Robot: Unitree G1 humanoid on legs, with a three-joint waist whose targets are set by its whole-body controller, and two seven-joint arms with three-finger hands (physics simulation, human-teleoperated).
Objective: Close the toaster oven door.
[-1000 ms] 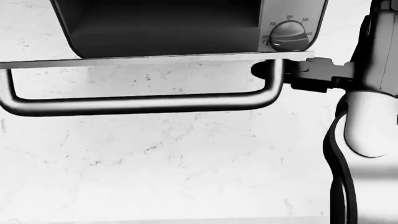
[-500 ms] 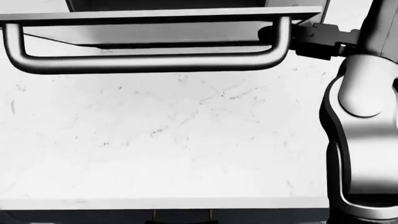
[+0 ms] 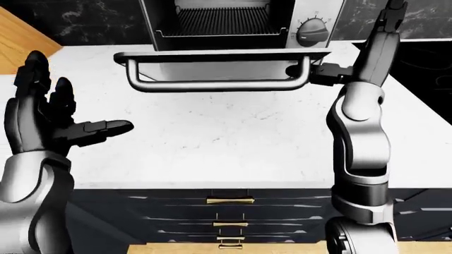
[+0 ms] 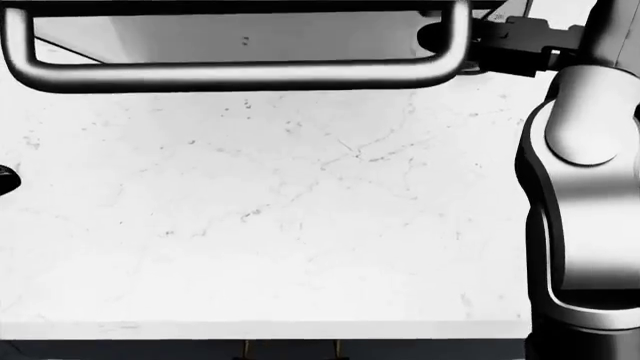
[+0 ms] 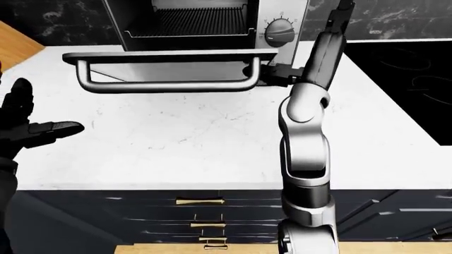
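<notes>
Toaster oven sits at top of the left-eye view on the white counter, its door hanging open and about level, bar handle slung under the door's near edge. Right hand is tucked at the handle's right post, under the door's right corner; fingers mostly hidden behind the post, so whether they pinch it or just press against it can't be told. Left hand is up at the left, fingers spread, holding nothing, well apart from the door. To close well: push up from under that right corner and follow the door's arc toward the oven (an off-centre push may twist or slip), finishing with a firm press.
</notes>
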